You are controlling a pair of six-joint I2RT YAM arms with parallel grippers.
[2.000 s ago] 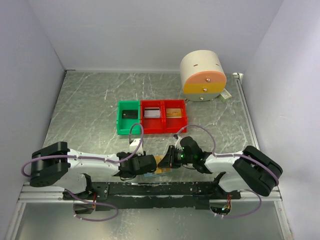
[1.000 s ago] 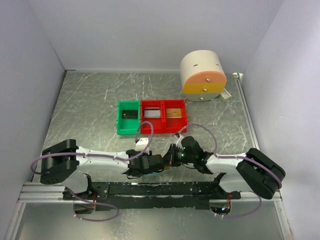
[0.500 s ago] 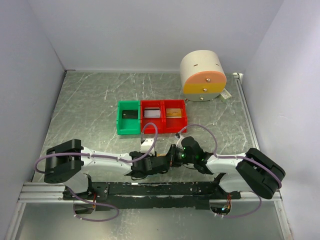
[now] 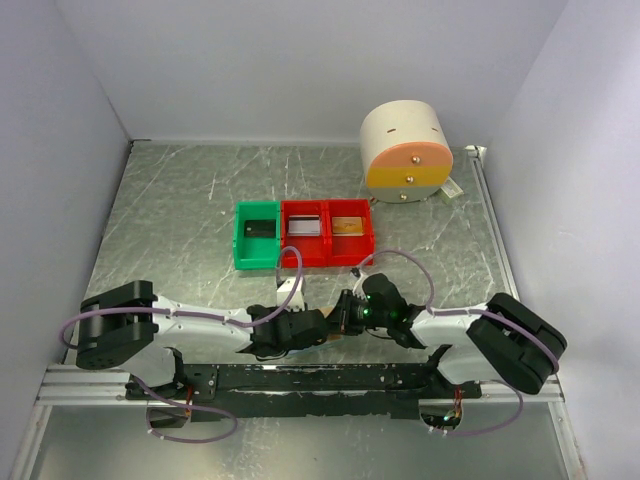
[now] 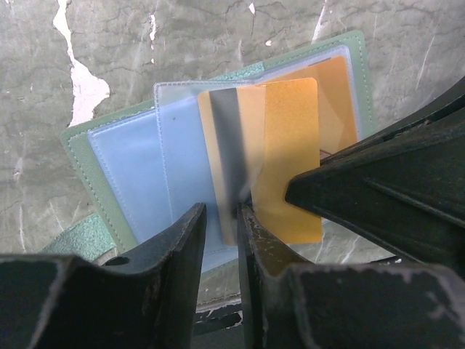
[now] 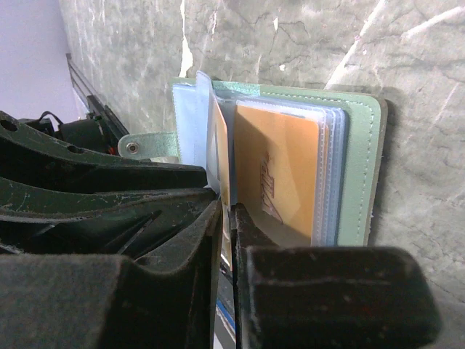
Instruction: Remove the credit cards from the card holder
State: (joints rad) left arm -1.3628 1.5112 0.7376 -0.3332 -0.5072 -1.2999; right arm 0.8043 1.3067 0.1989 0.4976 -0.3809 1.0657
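Fingers of left gripper (image 5: 221, 218) narrowly straddle striped card (image 5: 225, 131), right gripper (image 6: 225, 218) pinches gold card (image 5: 290, 145) at bench (image 4: 180, 200) near edge; extraction step, next likely close and withdraw.

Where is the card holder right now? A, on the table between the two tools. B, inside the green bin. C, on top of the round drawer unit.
A: the wrist views show the card holder lying open on the marbled table, with the left tool and the right tool both right at it.
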